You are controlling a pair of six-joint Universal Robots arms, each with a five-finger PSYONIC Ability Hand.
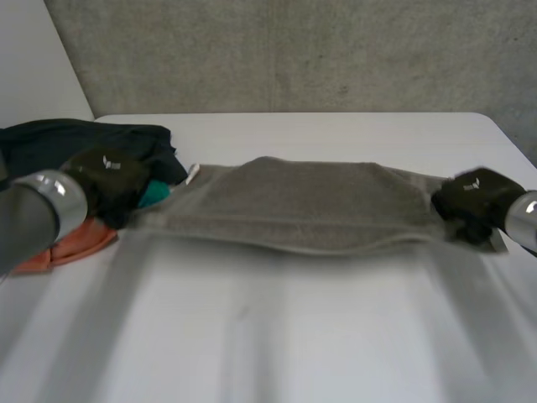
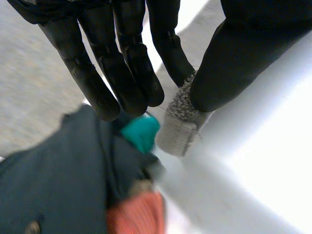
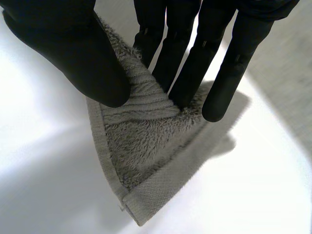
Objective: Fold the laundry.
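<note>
Grey towel (image 1: 294, 206) is stretched across the white worktop (image 1: 268, 336), its long axis running from my left hand (image 1: 109, 180) to my right hand (image 1: 474, 201), one at each end. Each hand pinches an end corner between thumb and fingers. The wrist views show those grips plainly, while the head view shows only the hands' backs. A pile of other laundry (image 1: 75, 138) sits just off the towel's left end, possibly touching it. I'd carry both corners across the towel's width together.
</note>
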